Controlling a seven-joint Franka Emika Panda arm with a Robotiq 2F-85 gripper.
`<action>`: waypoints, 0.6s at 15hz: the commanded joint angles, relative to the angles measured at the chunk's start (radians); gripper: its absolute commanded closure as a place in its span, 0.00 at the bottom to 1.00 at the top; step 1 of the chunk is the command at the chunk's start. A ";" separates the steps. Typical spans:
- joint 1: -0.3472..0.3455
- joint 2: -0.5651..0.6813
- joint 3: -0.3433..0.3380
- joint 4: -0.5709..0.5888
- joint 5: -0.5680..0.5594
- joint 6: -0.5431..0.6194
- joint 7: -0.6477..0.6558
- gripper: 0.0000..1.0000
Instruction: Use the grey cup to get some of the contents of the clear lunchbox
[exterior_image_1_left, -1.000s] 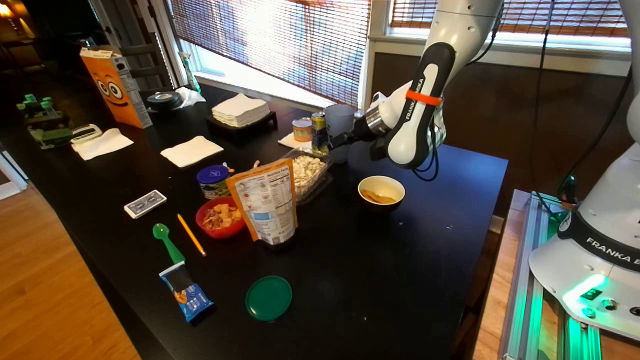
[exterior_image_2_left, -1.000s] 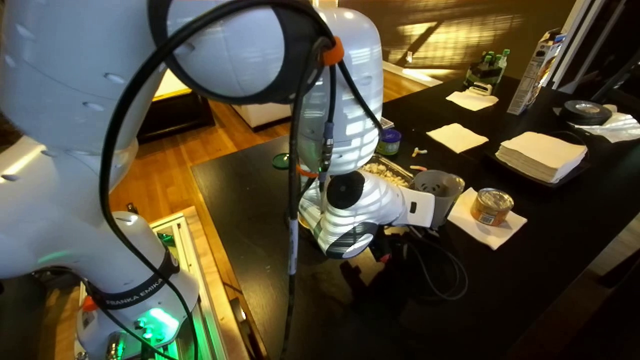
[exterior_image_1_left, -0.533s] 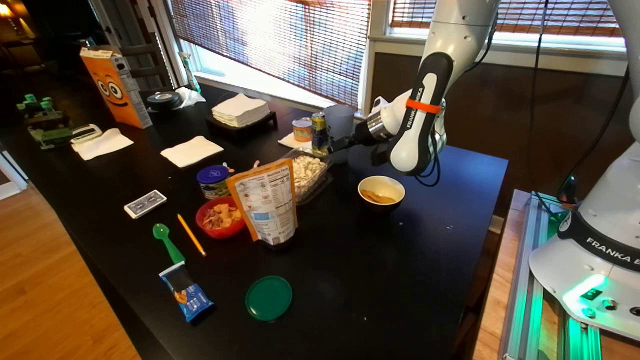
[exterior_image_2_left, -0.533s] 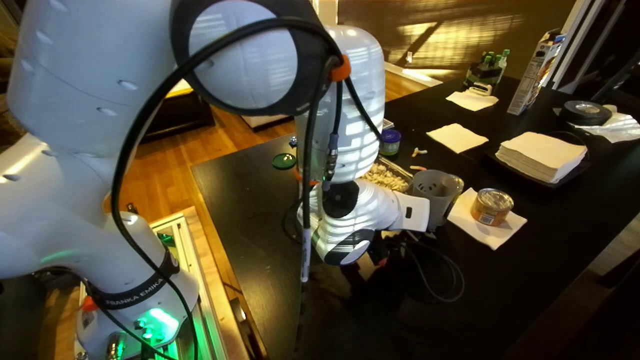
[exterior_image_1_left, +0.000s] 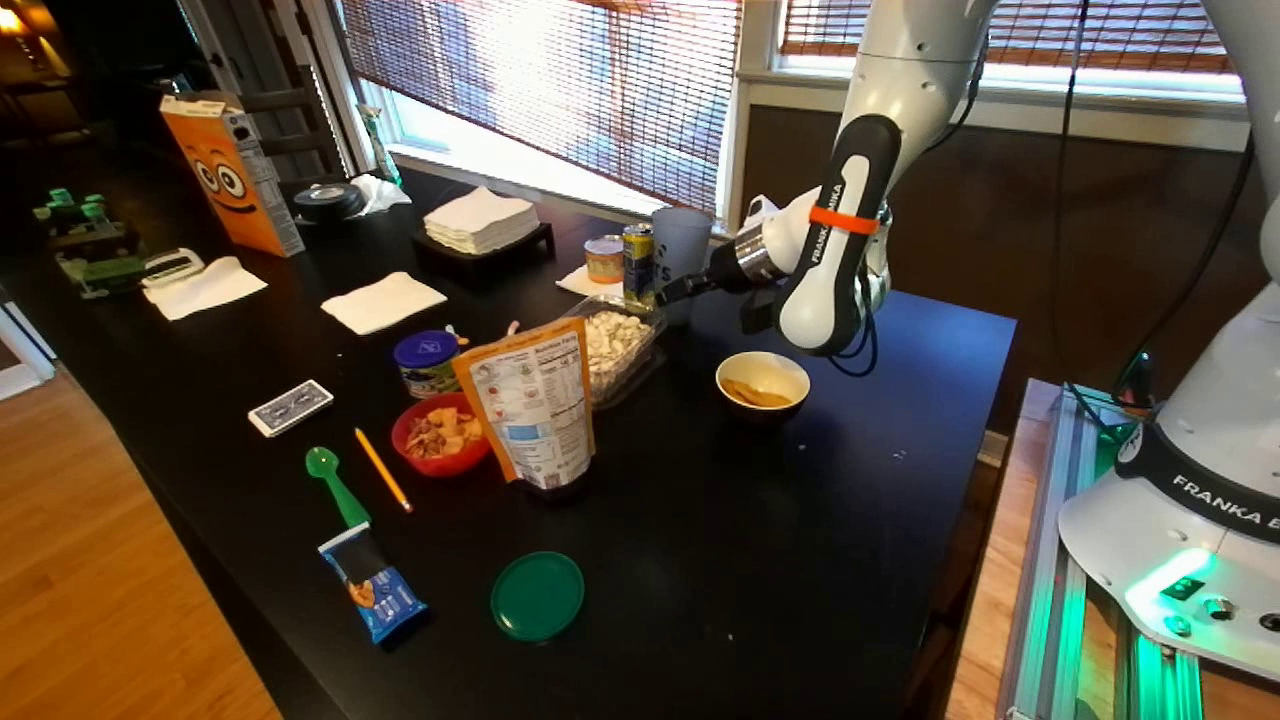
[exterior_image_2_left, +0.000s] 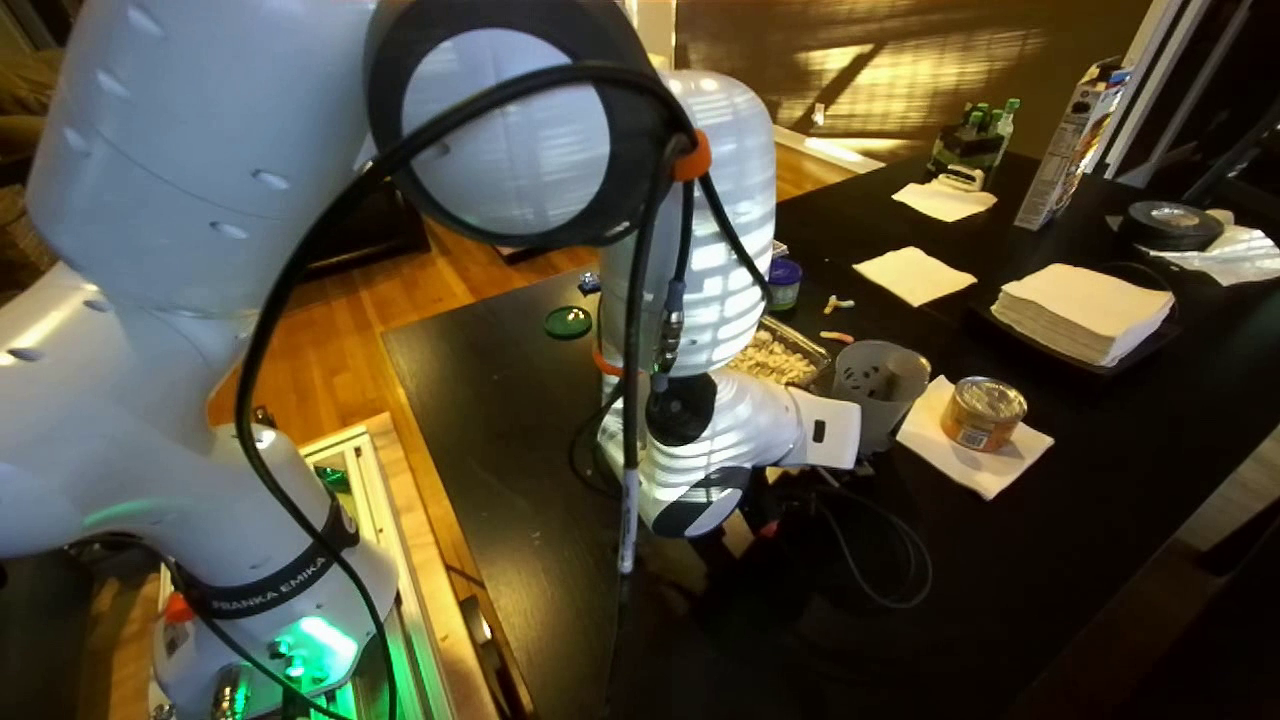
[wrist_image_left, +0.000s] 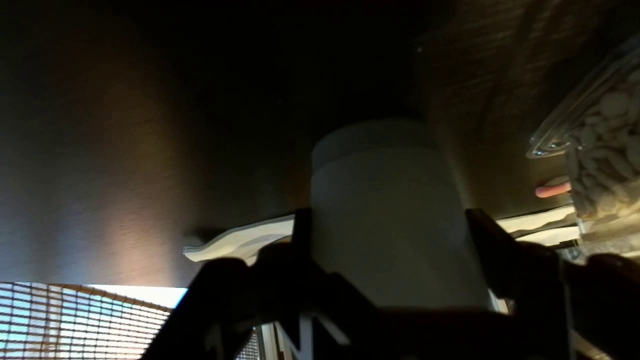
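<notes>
The grey cup (exterior_image_1_left: 683, 235) stands upright on the dark table in both exterior views, beside the clear lunchbox (exterior_image_1_left: 632, 374). Pale nut-like pieces (exterior_image_1_left: 612, 340) fill that box. In the wrist view, which looks upside down, the cup (wrist_image_left: 390, 200) sits between the fingers of my gripper (wrist_image_left: 388, 212). A fingertip lies against each side of it, so the jaws are closed on it. The lunchbox (wrist_image_left: 545, 142) shows at that view's right edge. My robot's wrist hides the gripper and part of the cup (exterior_image_2_left: 890, 375) in an exterior view.
A slim can (exterior_image_1_left: 639, 262) stands close by the cup, with a tin (exterior_image_1_left: 604, 262) on a napkin behind. An upright snack bag (exterior_image_1_left: 535, 410) partly blocks the lunchbox. Nearer my base is a small bowl (exterior_image_1_left: 765, 375); a red bowl (exterior_image_1_left: 440, 462) lies beyond the bag.
My gripper has closed in on the cup. The cup has shifted and turned slightly, with dark lettering now showing beside the slim can. The arm has lowered a little.
</notes>
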 joint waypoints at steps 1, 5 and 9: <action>0.015 0.025 -0.025 0.029 -0.035 0.029 0.039 0.50; 0.023 0.002 -0.040 -0.002 -0.023 0.041 0.028 0.50; 0.047 -0.067 -0.079 -0.087 -0.004 0.034 0.006 0.50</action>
